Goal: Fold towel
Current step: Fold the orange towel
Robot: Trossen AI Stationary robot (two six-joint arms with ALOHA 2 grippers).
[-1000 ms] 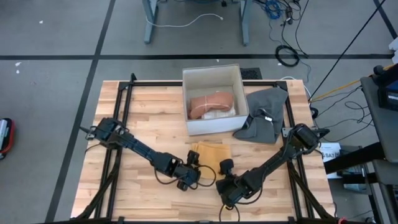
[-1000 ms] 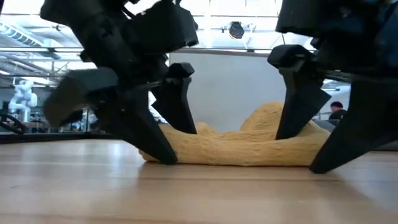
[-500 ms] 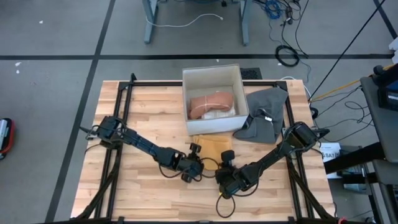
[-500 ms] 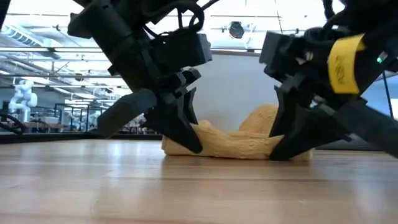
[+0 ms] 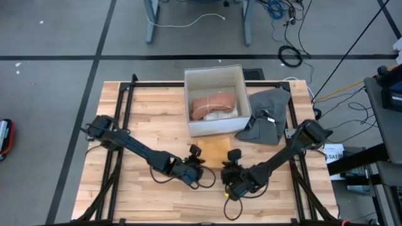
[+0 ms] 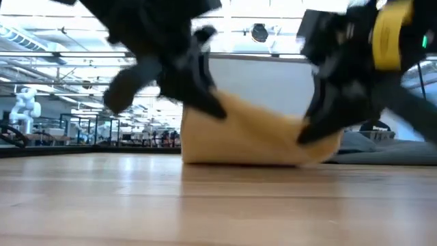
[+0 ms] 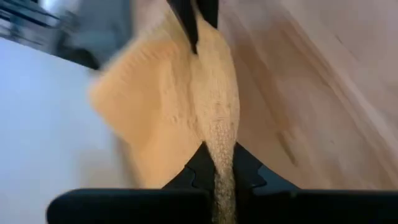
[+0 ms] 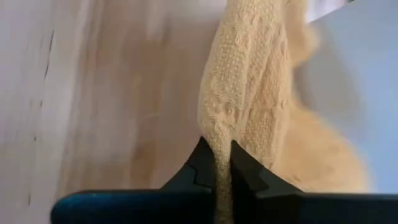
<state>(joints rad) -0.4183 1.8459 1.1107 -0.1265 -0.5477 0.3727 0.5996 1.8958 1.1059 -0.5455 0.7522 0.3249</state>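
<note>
A yellow towel (image 5: 214, 147) lies mid-table, just in front of the white box. Its near edge is raised between my two grippers while its far part (image 6: 239, 156) rests on the wood. My left gripper (image 5: 198, 159) is shut on the towel's near left end, and my right gripper (image 5: 230, 161) is shut on its near right end. In the low view the raised cloth (image 6: 256, 130) spans from the left gripper (image 6: 216, 106) to the right gripper (image 6: 307, 131). My left gripper pinches a bunched ridge of the towel's near left end (image 7: 217, 151) between its two fingers, coming slanting down from the near left. The cloth there is lifted off the table and runs away from the fingers in a ridge. I cannot count the layers. My right gripper pinches the towel's near right end (image 8: 219, 138) between its two fingers, slanting down from the near right. The cloth is gathered into a narrow ridge at the fingers and held above the wood, with the rest sloping down to the table.
The white box (image 5: 191, 103), holding a rolled pinkish towel (image 5: 213, 103), stands right behind the yellow towel. A grey cloth (image 5: 267, 116) lies at the far right. A black frame (image 5: 125, 119) borders the table. There is bare wood to the left and near sides.
Both grippers moved toward the far edge to the towel's near ends, shut on them and rose. The towel lay crumpled and flat a second ago. Now its near edge is lifted and stretched between the grippers, while its far part stays on the table.
</note>
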